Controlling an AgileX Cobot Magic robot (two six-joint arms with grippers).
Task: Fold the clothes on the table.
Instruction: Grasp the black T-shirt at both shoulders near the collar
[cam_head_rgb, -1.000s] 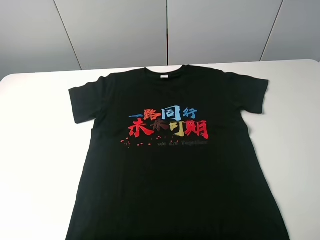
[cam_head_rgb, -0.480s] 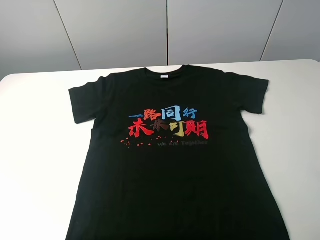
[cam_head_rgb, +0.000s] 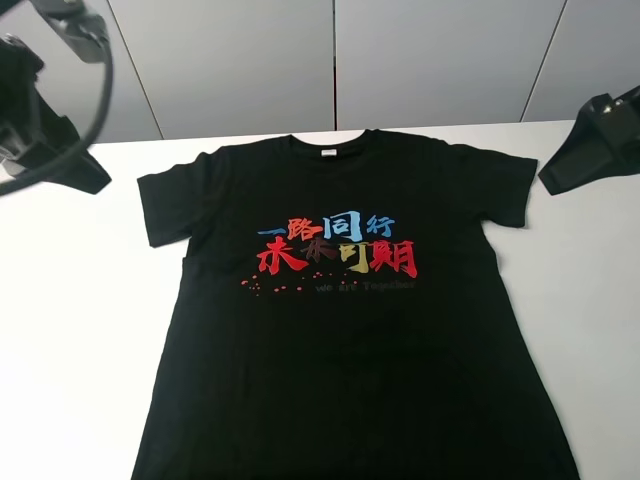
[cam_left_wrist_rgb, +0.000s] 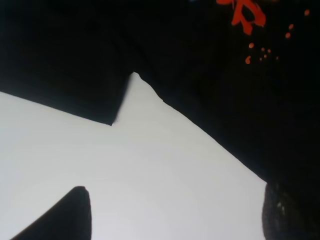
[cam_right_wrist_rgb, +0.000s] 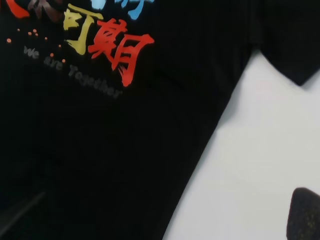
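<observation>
Across the surface (cam_head_rgb: 70, 330) the black T-shirt (cam_head_rgb: 350, 340) lies unfolded; left tool (cam_left_wrist_rgb: 175, 200) gapes, right tool (cam_head_rgb: 588, 148) gapes too; I'd grasp sleeves (cam_head_rgb: 168, 205) next.

Plain grey wall panels (cam_head_rgb: 240, 60), thin dark seams between them, at the back.

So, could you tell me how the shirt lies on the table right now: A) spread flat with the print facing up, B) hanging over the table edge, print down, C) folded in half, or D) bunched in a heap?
A: the shirt lies spread flat and unfolded on the table, with its print facing up.
</observation>
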